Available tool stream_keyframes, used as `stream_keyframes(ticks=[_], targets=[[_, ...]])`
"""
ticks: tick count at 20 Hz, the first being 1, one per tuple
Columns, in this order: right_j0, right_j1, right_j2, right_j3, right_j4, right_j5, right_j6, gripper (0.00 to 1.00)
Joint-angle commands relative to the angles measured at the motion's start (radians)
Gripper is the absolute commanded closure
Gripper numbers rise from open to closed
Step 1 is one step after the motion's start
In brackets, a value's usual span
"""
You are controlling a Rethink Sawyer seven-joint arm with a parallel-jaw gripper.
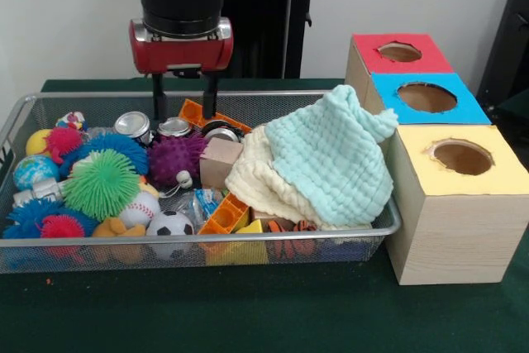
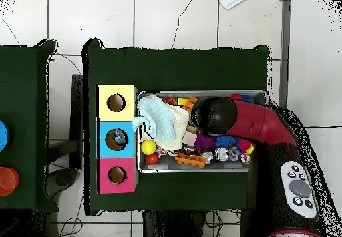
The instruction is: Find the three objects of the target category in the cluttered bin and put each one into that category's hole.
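Note:
The wire mesh bin (image 1: 248, 240) holds cluttered toys. Three silver cans stand in a row near its far wall: one (image 1: 132, 126), one (image 1: 174, 127), and one (image 1: 221, 132) partly behind a tan block. My gripper (image 1: 183, 115) hangs open and empty just above the bin, its fingers (image 1: 209, 97) over the middle of the bin, nearer the front camera than the cans, not touching them. In the overhead view the red arm (image 2: 264, 124) covers the gripper and much of the bin (image 2: 200, 93); silver cans (image 2: 222, 154) show by the bin's lower edge.
Three wooden boxes with round holes stand beside the bin: red (image 1: 399, 53), blue (image 1: 426, 97), yellow (image 1: 461, 157). A pale green and cream cloth (image 1: 322, 159) drapes over the bin's right part. Spiky balls (image 1: 101, 183), a soccer ball (image 1: 170, 225) and an orange brick (image 1: 223, 214) fill the left.

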Motion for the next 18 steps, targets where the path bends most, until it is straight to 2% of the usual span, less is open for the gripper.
stream_keyframes(ticks=[1,12,14,18], targets=[[-0.06,0.025,0.082,0.143,0.004,-0.143,0.083,0.0],[-0.079,0.175,0.116,0.114,-0.008,-0.3,0.101,0.0],[-0.068,0.185,0.108,0.109,-0.002,-0.297,0.112,0.0],[-0.027,0.121,0.072,0.152,0.045,-0.189,0.161,0.0]])
